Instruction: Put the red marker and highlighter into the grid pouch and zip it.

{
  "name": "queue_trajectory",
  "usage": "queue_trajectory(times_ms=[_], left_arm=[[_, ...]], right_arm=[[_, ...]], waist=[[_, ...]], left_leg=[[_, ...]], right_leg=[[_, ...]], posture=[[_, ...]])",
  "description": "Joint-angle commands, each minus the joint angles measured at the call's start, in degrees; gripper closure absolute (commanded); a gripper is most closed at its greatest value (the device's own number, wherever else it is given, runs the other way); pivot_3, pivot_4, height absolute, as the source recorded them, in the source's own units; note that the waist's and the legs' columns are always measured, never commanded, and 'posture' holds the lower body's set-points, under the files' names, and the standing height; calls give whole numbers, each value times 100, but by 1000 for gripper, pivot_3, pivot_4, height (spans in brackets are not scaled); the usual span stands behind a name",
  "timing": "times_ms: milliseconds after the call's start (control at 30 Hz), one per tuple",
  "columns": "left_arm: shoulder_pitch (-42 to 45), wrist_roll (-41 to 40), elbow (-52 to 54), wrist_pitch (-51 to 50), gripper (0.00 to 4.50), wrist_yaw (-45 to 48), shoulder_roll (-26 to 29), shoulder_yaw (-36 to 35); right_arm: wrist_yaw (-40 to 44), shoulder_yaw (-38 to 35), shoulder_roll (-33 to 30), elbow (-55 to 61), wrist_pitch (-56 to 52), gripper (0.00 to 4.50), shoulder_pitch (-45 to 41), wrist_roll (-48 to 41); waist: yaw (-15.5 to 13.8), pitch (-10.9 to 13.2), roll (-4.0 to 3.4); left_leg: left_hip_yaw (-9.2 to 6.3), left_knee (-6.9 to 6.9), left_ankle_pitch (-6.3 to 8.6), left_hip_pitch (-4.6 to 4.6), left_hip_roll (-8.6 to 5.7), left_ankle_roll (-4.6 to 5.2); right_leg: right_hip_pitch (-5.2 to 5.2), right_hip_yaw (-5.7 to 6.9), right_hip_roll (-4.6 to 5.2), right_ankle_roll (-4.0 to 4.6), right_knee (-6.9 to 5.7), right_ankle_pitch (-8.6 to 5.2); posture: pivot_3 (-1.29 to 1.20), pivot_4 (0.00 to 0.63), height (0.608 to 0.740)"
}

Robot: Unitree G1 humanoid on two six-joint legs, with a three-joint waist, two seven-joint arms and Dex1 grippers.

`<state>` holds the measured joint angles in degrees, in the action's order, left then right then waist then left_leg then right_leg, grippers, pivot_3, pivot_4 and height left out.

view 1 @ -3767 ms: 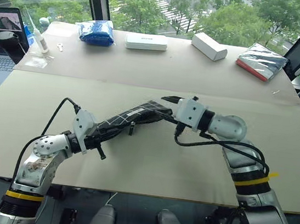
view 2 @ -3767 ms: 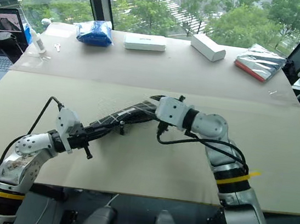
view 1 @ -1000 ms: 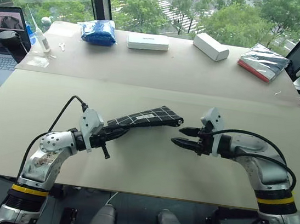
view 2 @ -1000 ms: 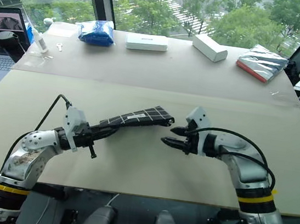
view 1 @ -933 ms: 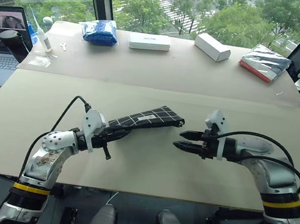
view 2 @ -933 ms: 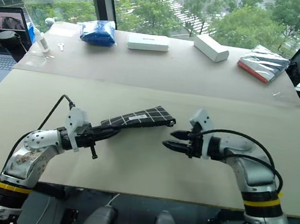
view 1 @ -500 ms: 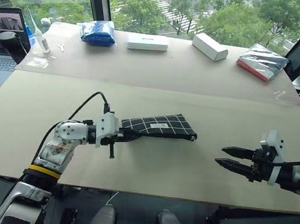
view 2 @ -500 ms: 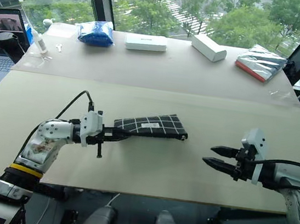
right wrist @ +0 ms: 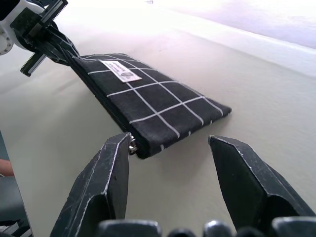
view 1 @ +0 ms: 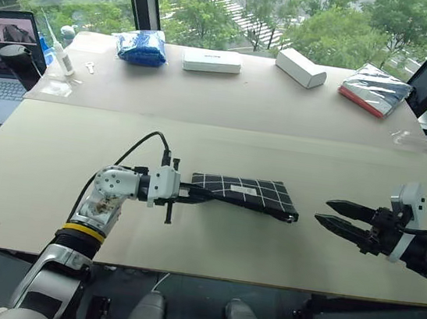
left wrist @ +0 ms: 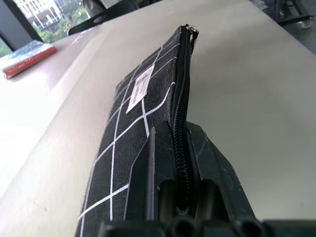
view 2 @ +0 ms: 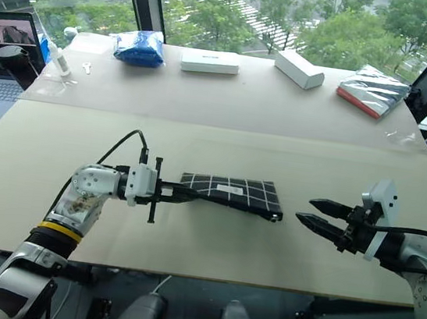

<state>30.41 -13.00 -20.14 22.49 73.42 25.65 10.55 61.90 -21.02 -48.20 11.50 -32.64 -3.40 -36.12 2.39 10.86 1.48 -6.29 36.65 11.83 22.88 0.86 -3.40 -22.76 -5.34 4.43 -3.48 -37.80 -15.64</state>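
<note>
The grid pouch [view 1: 248,194] is black with white grid lines and a white label, and lies almost level over the middle of the table. My left gripper [view 1: 193,192] is shut on the pouch's left end, its fingers [left wrist: 163,148] clamped across the zipper edge. The zipper looks closed along that edge, with its pull [left wrist: 194,32] at the far end. My right gripper [view 1: 323,210] is open, a short way right of the pouch's free end [right wrist: 148,98] and touching nothing. The red marker and the highlighter are hidden or out of view.
Along the table's far side lie a blue bag [view 1: 138,45], two white boxes [view 1: 211,60] [view 1: 299,66] and a silver-and-red packet [view 1: 372,88]. A laptop [view 1: 3,53] and a small bottle [view 1: 60,57] stand at far left. The front edge runs well below both grippers.
My left gripper swung the pouch rightward and turned it level. My right gripper, earlier at the pouch's end, drew back to the right and is open and empty.
</note>
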Motion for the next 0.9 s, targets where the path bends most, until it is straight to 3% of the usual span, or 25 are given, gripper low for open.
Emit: queue_trajectory(times_ms=[33, 133, 200, 267, 400, 467, 667, 900], left_arm=[[74, 105, -139, 377, 4500, 143, 101, 30], [119, 567, -745, 837, 4500, -82, 151, 77], [141, 642, -963, 889, 3666, -160, 134, 69], [157, 593, -1003, 854, 3141, -239, 73, 20], [97, 205, -568, 238, 1711, -399, -56, -163], [-60, -221, 74, -551, 973, -412, -64, -238], [-618, -1572, 2097, -3849, 973, -927, 446, -569], [-1301, -2198, 2898, -5808, 973, -1989, 1166, -1574]], right_arm=[[-51, -40, -44, 82, 49, 1678, -152, -60], [-69, 6, -79, 36, 43, 1678, -223, -35], [-62, 12, -105, 21, 30, 1597, -239, -35], [-42, -1, -135, -7, 21, 1597, -243, -37], [-16, -26, -184, -61, 12, 1597, -252, -48], [-9, -4, -199, -85, 20, 1597, -269, -34], [70, 274, -174, -222, 175, 1597, -407, 114], [131, 490, -107, -580, 344, 1597, -599, 287]], waist=[[10, 0, 0], [11, 0, 0], [6, 0, 0], [4, 0, 0], [-29, 0, 0], [-23, 0, 0], [55, 1, -1], [43, 5, -6]], left_leg=[[0, 0, 0, -1, 0, 0], [0, 0, 0, -10, 0, 0], [0, 0, 0, -14, 0, 1], [0, 0, 0, -13, -1, 1], [-1, 3, 0, -9, -1, 0], [-1, 6, 0, -7, -1, 0], [-1, 6, 4, -11, 5, 7], [-1, 6, 5, -19, 4, 9]], right_leg=[[0, 0, 0, 0, 0, 0], [9, 0, -1, 0, 0, 0], [15, 0, 0, -1, 3, 0], [17, 0, 0, -1, 5, 0], [17, 0, 1, -5, 9, 2], [17, 1, 1, -6, 10, 2], [17, 0, -2, -6, 6, 2], [20, -1, -2, -31, 0, -13]], posture=[[0, 150, 740], [0, 150, 740], [0, 150, 740], [0, 150, 740], [0, 150, 740], [0, 150, 740], [0, 150, 740], [0, 150, 740]])
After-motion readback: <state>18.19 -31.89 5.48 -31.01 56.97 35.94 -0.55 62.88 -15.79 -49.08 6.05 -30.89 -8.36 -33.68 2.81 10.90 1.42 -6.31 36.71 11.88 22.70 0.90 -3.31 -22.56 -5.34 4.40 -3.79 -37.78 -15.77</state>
